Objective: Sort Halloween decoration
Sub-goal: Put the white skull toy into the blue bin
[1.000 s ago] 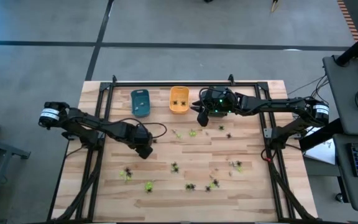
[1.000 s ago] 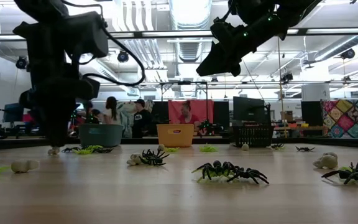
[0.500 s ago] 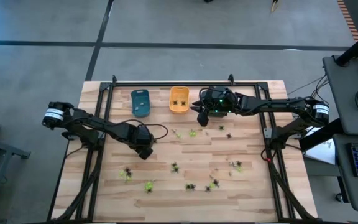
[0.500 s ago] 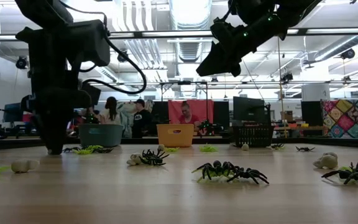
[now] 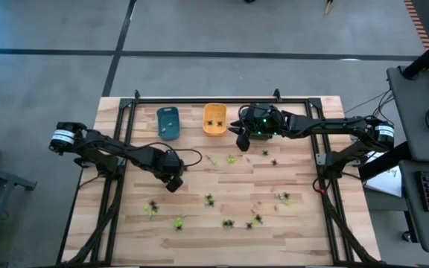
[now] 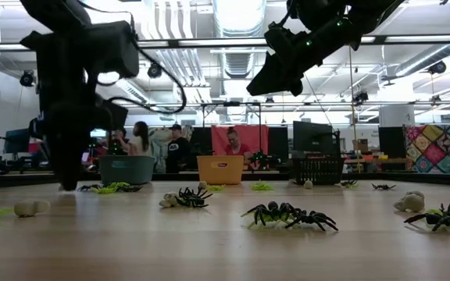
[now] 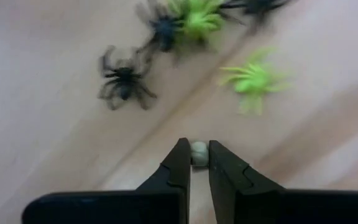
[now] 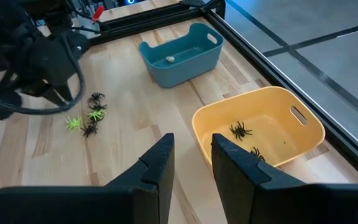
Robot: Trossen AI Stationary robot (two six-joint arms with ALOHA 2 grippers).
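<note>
One pale whitish figure sits pinched in the left end effector

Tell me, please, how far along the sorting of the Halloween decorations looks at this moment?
Early stage. Done: two black spiders lie in the orange tray and one pale piece in the blue tray. In hand: the left gripper is shut on a pale whitish figure at the table. The right gripper hovers near the orange tray, holding nothing. Left: many black and green spiders across the table.
</note>
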